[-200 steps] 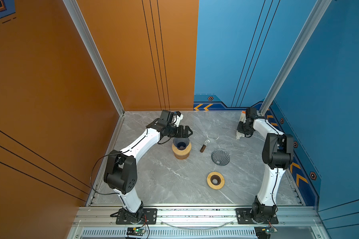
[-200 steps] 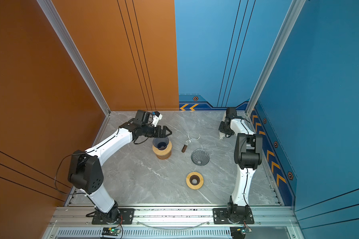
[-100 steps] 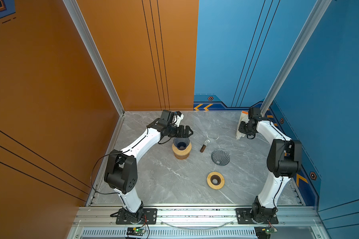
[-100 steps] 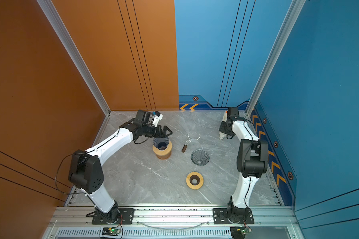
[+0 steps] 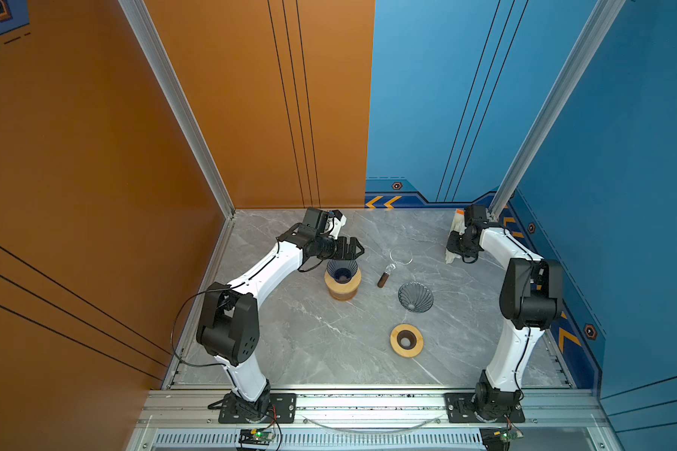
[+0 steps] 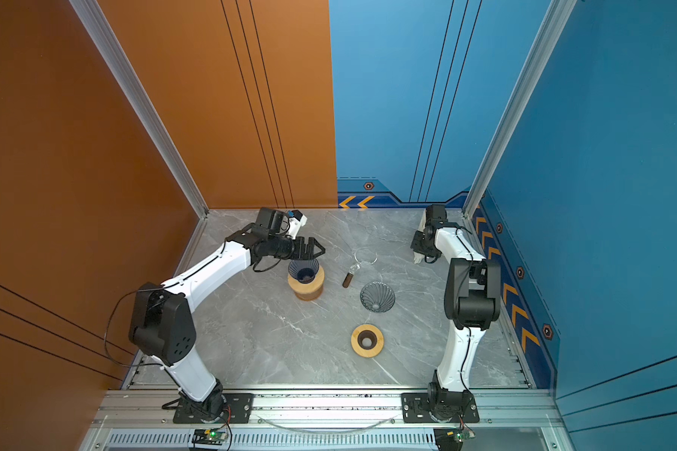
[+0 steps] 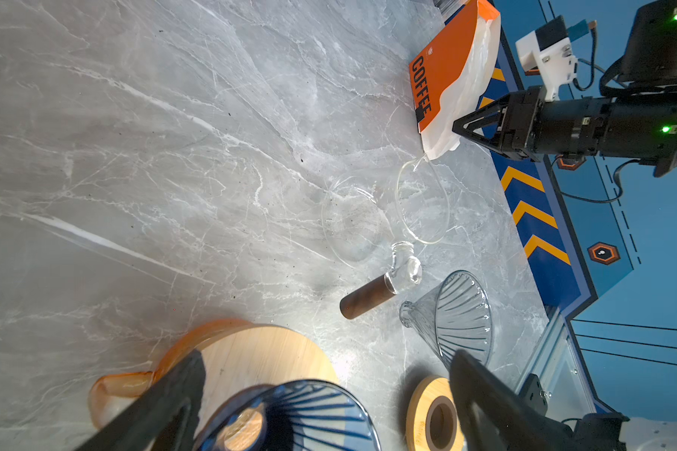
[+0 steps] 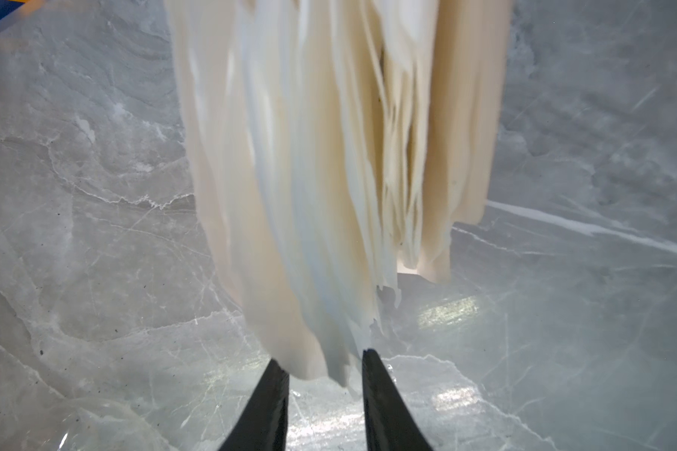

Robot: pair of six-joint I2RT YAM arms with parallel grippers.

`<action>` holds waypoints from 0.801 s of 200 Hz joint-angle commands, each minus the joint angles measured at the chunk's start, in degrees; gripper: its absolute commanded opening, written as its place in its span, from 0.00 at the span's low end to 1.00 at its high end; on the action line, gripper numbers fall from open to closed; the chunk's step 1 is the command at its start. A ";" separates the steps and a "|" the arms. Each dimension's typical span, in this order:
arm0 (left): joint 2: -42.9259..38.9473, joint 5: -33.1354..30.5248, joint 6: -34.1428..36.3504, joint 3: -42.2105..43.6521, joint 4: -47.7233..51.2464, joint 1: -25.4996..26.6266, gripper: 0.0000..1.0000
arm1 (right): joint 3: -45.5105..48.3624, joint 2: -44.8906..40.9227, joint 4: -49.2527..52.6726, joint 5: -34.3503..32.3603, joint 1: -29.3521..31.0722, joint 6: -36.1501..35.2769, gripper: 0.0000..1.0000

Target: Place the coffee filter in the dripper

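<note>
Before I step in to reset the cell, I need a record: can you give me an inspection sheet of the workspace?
Surface: grey marble table, scattered dark specks.
Job's things: blue dripper on a wooden stand, no filter inside; coffee filters in an orange pack, far right.
Clutter: clear dripper standing upright; wooden ring; glass funnel with wooden handle, lying down.
Grippers: left gripper open above the blue dripper; right gripper at the filters' edge, grip unclear.
Cables: black cable loops off the left arm.
Surroundings: orange wall, blue wall; nothing seen intruding.
</note>
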State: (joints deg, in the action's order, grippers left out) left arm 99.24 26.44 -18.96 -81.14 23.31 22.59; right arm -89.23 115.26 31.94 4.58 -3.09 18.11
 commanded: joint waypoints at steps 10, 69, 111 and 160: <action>1.20 1.49 -0.29 -0.74 1.24 0.77 0.98 | -2.85 1.68 -0.19 0.52 0.23 0.96 0.30; 1.32 1.41 -0.29 -0.84 1.48 0.75 0.98 | -6.17 4.40 -0.21 -0.35 0.02 0.44 0.30; 1.31 1.41 -0.34 -0.91 1.47 0.75 0.98 | -7.02 5.11 -0.13 -0.80 -0.16 0.26 0.30; 1.35 1.38 -0.46 -0.99 1.48 0.79 0.98 | -4.30 4.00 -0.13 -1.91 -0.16 0.44 0.28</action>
State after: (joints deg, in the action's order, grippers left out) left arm 99.61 26.44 -18.96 -81.14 23.38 22.63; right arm -94.96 119.70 31.42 4.32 -3.11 18.09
